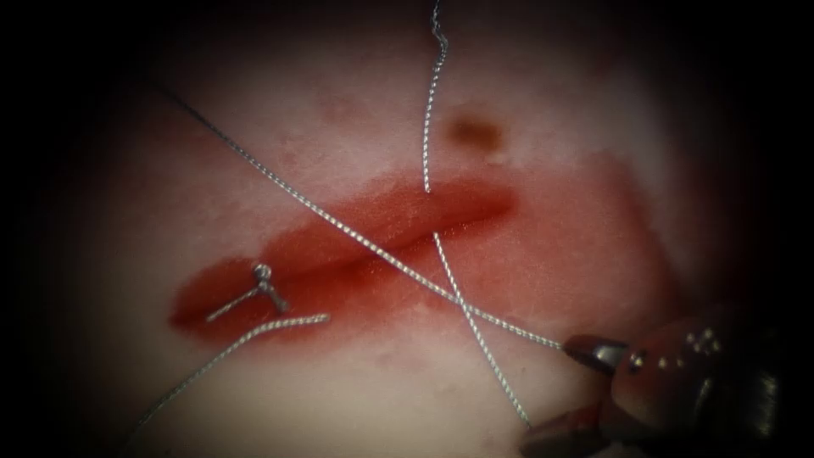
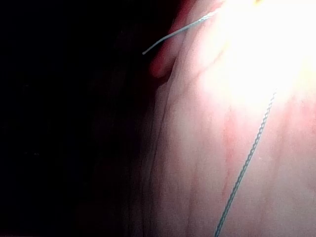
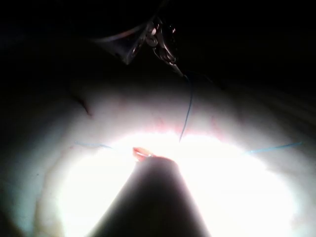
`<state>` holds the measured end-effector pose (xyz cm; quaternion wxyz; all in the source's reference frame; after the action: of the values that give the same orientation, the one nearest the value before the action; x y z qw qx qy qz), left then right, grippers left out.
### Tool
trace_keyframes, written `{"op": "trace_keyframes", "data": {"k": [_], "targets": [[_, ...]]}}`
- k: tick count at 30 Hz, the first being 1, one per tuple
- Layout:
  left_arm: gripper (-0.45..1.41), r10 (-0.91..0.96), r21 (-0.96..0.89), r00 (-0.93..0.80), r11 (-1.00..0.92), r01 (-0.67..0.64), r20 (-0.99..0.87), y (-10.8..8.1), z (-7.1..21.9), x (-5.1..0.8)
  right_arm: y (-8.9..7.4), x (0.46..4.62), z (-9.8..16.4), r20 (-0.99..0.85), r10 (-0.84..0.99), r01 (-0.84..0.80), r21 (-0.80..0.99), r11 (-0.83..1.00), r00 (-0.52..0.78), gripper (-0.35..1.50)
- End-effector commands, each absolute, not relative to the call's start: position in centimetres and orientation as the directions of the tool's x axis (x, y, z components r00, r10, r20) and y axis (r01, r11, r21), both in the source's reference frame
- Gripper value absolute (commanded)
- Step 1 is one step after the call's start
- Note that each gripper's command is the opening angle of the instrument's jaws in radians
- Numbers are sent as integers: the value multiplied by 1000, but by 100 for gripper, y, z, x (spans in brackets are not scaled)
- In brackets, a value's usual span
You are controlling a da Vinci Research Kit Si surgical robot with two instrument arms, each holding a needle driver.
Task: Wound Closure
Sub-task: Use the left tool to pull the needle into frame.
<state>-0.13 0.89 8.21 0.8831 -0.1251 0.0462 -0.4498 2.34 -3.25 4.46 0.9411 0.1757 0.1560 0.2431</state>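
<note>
Currently my right pincer (image 1: 585, 382) sits at the lower right of the endoscope view, to the right of the cut (image 1: 381, 242). Its two jaws stand apart, one tip above, one below. The upper tip touches the end of a long thread (image 1: 339, 222); I cannot tell whether that thread is truly pinched, since the jaws look parted.

That thread runs from the tip up and to the left, straight across the cut, and off toward the dark upper left. A second strand (image 1: 432, 102) drops from the top of the view to the upper edge of the cut, shows again below the cut, crosses the long thread, and ends close to my lower jaw.

On the left end of the cut lies a small knot (image 1: 263, 276) with a short cut end (image 1: 231, 304) sticking out to the lower left. Just below it another loose strand (image 1: 229, 348) trails off toward the lower left.

Red fluid (image 1: 543, 254) stains the tissue (image 1: 297, 110) around the cut, widest on the right side. A small brown spot (image 1: 475, 131) marks the tissue above the cut.

I cannot make out the needle.

Left wrist view: pale tissue (image 2: 207, 163) with one strand (image 2: 247, 158) running across it and a short free end (image 2: 170, 37) by its edge.

Right wrist view: my dark tool shaft (image 3: 153, 197) over brightly lit tissue, with a thin strand (image 3: 188, 111) hanging down to it.
</note>
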Motion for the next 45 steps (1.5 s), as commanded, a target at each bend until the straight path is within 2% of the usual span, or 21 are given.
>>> {"op": "trace_keyframes", "data": {"k": [1, 5, 6, 7, 8, 9, 10, 12, 17, 18, 19, 21, 22, 24, 27, 33, 36, 40, 41, 42, 45], "targets": [[-45, -809, -277, 587, 556, 784, 36, 103, 815, -11, -316, 246, 440, -230, 516, -408, 390, 825, 825, 96], [-45, -805, -262, 591, 561, 785, 47, 103, 814, -8, -315, 252, 444, -288, 562, -476, 317, 820, 776, 46], [-45, -804, -260, 593, 564, 784, 44, 102, 815, -9, -314, 254, 446, -291, 574, -495, 304, 814, 766, 42], [-45, -802, -257, 595, 567, 782, 41, 101, 815, -9, -313, 256, 448, -289, 584, -506, 304, 807, 758, 56], [-45, -803, -250, 595, 570, 783, 32, 102, 815, -9, -312, 261, 453, -295, 567, -497, 281, 821, 769, 86], [-45, -803, -250, 595, 570, 783, 32, 102, 815, -9, -312, 261, 453, -295, 567, -497, 281, 821, 769, 86], [-45, -802, -254, 597, 572, 780, 27, 102, 814, -7, -312, 262, 455, -297, 556, -491, 268, 829, 776, 106], [-45, -804, -290, 594, 564, 773, 21, 106, 812, 3, -313, 265, 458, -300, 524, -473, 229, 851, 797, 118], [-45, -826, -340, 564, 525, 780, 17, 110, 808, 23, -315, 265, 459, -294, 568, -519, 232, 823, 769, 125], [0, -834, -338, 552, 513, 789, 22, 111, 808, 25, -315, 265, 458, -296, 578, -528, 235, 816, 761, 125], [21, -832, -327, 553, 510, 795, 46, 112, 807, 24, -316, 265, 458, -298, 588, -539, 236, 809, 752, 125], [113, -827, -265, 551, 510, 818, 109, 116, 802, 16, -317, 266, 458, -299, 601, -555, 231, 799, 741, 125], [123, -815, -240, 567, 530, 813, 120, 118, 798, 9, -318, 266, 457, -299, 608, -564, 228, 794, 736, 125], [115, -782, -213, 614, 585, 783, 106, 120, 787, -10, -319, 266, 457, -300, 619, -580, 218, 785, 726, 126], [115, -784, -184, 604, 579, 794, 140, 119, 764, -46, -320, 266, 456, -299, 628, -598, 196, 777, 718, 131], [130, -725, -157, 648, 630, 761, 232, 108, 717, -124, -320, 266, 456, -283, 624, -610, 146, 779, 729, 133], [131, -645, -54, 689, 716, 696, 331, 89, 701, -189, -320, 266, 455, -273, 624, -615, 128, 778, 732, 133], [126, -593, 138, 713, 796, 589, 375, 60, 705, -235, -318, 262, 453, -263, 630, -623, 118, 773, 731, 133], [125, -530, 220, 763, 848, 482, 370, 43, 715, -254, -317, 256, 451, -259, 620, -614, 111, 781, 741, 133], [125, -530, 220, 763, 848, 482, 370, 43, 715, -254, -317, 256, 451, -259, 620, -614, 111, 781, 741, 133], [113, -421, 350, 783, 895, 277, 457, 12, 739, -279, -315, 247, 449, -259, 604, -600, 104, 793, 753, 133]]}}
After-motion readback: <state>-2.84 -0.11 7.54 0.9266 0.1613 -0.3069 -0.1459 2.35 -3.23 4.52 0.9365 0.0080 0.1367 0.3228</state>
